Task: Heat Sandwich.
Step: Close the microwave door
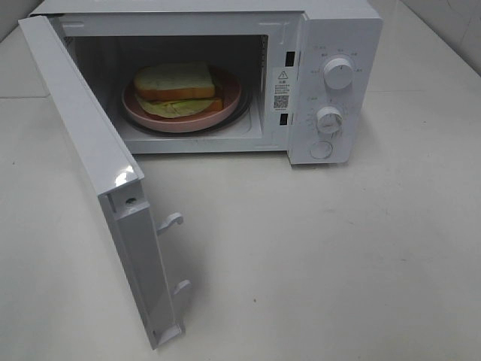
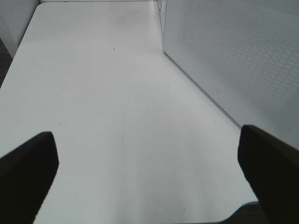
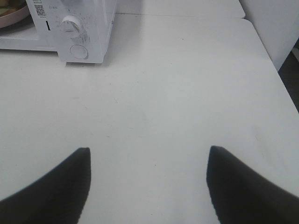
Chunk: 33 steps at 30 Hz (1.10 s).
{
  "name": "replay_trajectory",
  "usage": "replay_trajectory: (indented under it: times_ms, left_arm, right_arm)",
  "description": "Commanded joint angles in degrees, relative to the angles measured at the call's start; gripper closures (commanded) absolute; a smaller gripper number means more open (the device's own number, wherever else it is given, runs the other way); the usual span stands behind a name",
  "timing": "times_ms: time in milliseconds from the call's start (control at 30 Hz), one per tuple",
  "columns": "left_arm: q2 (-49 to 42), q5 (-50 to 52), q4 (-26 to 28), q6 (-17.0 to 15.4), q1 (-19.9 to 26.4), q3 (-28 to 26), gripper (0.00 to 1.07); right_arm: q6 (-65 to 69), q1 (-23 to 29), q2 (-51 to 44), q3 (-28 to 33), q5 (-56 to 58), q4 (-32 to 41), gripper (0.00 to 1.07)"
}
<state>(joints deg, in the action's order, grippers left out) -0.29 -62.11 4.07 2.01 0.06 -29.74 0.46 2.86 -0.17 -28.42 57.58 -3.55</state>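
Green-filled white sandwich [image 1: 176,89] lies flat inside open microwave [image 1: 331,45]

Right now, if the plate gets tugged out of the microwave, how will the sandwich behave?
Probably soft: the sandwich is plain bread, likely squashing under a pinch. Layers look loosely stacked, lettuce sticking out, so they may slide. It nearly covers the plate.

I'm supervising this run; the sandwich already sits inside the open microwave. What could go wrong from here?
1. The door stands wide open; the left gripper pushing it could slide the microwave.
2. The lower knob is small and round; the right gripper may slip turning it.
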Motion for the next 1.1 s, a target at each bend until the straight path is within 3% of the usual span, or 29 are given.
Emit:
replay_trajectory:
  times_ms: [33, 300, 433, 467, 533, 600, 633, 733, 767, 800, 833, 900, 1100]
  left_arm:
    - [0.3, 1.4, 0.2, 0.0, -0.2, -0.5, 0.07]
    - [8.1, 9.7, 0.1, 0.1, -0.2, -1.6, 0.15]
    - [15.0, 13.9, 0.1, 0.1, -0.2, -1.6, 0.33]
    - [15.0, 13.9, 0.1, 0.1, -0.2, -1.6, 0.33]
    - [19.1, 16.3, 0.1, 0.1, -0.2, -1.6, 0.5]
    - [21.8, 18.4, 0.1, 0.0, -0.2, -1.6, 0.61]
    - [21.8, 18.4, 0.1, 0.0, -0.2, -1.6, 0.61]
    - [27.0, 21.7, 0.1, 0.0, -0.2, -1.4, 0.78]
    - [27.0, 21.7, 0.1, 0.0, -0.2, -1.4, 0.78]
    - [28.2, 22.7, 0.1, 0.0, -0.2, -1.3, 0.84]
    - [30.5, 25.6, 0.1, 0.0, -0.2, -0.8, 0.96]
    - [32.6, 28.6, 0.1, 0.1, -0.2, 0.2, 1.07]
    - [39.0, 41.9, 0.3, 0.2, -0.2, 3.7, 1.07]
  right_arm:
    - [0.1, -0.2, -1.7, 0.1, -0.6, 0.1, 0.39]
    - [0.1, -0.2, -1.7, 0.1, -0.6, 0.1, 0.39]
    - [0.1, -0.2, -1.7, 0.1, -0.6, 0.1, 0.39]
    - [0.1, -0.2, -1.7, 0.1, -0.6, 0.1, 0.39]
    - [0.1, -0.2, -1.7, 0.1, -0.6, 0.1, 0.39]
    - [0.1, -0.2, -1.7, 0.1, -0.6, 0.1, 0.39]
    - [0.1, -0.2, -1.7, 0.1, -0.6, 0.1, 0.39]
    - [0.1, -0.2, -1.7, 0.1, -0.6, 0.1, 0.39]
    - [0.1, -0.2, -1.7, 0.1, -0.6, 0.1, 0.39]
    - [0.1, -0.2, -1.7, 0.1, -0.6, 0.1, 0.39]
    - [0.1, -0.2, -1.7, 0.1, -0.6, 0.1, 0.39]
    - [0.1, -0.2, -1.7, 0.1, -0.6, 0.1, 0.39]
    - [0.1, -0.2, -1.7, 0.1, -0.6, 0.1, 0.39]
